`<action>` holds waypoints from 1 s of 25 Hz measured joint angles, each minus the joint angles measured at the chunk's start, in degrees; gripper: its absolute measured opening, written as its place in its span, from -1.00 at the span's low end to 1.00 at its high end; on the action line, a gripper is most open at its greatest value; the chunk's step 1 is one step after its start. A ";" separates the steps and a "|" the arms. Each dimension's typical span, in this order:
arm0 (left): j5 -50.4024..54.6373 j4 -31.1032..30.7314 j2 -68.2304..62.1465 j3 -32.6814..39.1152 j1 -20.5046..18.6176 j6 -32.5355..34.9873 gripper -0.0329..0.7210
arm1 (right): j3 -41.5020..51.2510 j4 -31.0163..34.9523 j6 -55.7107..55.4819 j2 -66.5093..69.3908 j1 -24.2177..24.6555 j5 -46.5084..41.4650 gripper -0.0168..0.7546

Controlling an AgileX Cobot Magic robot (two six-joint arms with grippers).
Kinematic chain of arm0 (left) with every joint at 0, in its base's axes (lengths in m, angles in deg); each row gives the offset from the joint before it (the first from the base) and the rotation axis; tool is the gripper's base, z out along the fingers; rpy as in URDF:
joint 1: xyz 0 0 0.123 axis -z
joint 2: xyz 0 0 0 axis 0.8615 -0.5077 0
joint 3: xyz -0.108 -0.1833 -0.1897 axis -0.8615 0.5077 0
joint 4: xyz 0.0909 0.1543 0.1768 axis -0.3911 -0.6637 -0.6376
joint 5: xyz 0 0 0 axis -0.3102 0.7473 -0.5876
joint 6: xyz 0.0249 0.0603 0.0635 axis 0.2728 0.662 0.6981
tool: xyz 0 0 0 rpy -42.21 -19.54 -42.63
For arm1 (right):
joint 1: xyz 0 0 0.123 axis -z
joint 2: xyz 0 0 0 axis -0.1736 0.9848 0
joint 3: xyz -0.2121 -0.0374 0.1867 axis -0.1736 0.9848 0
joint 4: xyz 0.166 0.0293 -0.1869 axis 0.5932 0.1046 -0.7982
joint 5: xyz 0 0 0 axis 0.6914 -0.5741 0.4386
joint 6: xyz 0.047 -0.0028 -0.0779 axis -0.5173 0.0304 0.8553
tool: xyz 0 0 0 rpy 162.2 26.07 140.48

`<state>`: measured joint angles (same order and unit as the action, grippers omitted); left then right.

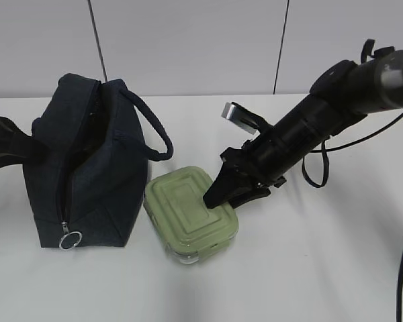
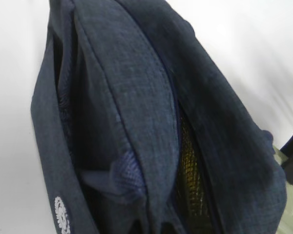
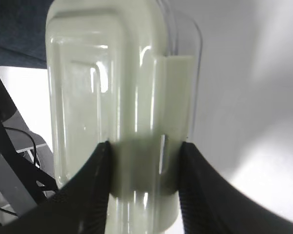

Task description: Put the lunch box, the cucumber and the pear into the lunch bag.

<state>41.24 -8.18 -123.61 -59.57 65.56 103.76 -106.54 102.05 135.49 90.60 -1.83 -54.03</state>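
While the left arm shows only as a dark piece at the left edge of the exterior view, that piece is its gripper, with the fingers shut.

Item: lunch bag [image 1: 87,168], dark navy fabric, boxy. Stands upright on the white tabletop [image 1: 309,268] toward its left side. Zipper open along the top and down the near face; silver ring pull [image 1: 70,239] hangs at the bottom near corner. Loop handle [image 1: 151,127] arches off the right side. In the left wrist view the bag [image 2: 136,97] fills the picture, its mouth gaping in a narrow slit with something yellowish and mesh-patterned inside, too dim to name.

Item: lunch box [image 1: 190,212], clear-sided, pale sage-green ridged lid, rounded corners. Sits on the tabletop just beside the bag's right face, near the middle of the table.

Item: right gripper [image 1: 230,191], black, on an arm slanting down from the upper right corner. Its fingers [image 3: 95,190] are part-open, spread only narrowly at the box's edge and pressed on either side of the lid clasp [image 3: 144,165] there. In the right wrist view the box [image 3: 122,87] runs away from the camera toward the bag.

Cucumber and pear: not identifiable.
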 joint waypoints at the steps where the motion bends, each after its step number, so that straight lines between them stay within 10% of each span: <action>1: 0.00 0.00 0.00 0.00 0.00 0.00 -0.91 | -0.23 -0.43 -0.39 -0.60 0.58 0.00 -0.24; 25: -0.10 -0.56 0.00 0.00 0.00 0.00 -0.91 | -28.61 -9.11 -17.59 -4.54 4.82 -6.19 -0.25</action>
<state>41.14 -8.74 -123.61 -59.57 65.56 103.76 -135.16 92.94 117.90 86.05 2.99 -60.22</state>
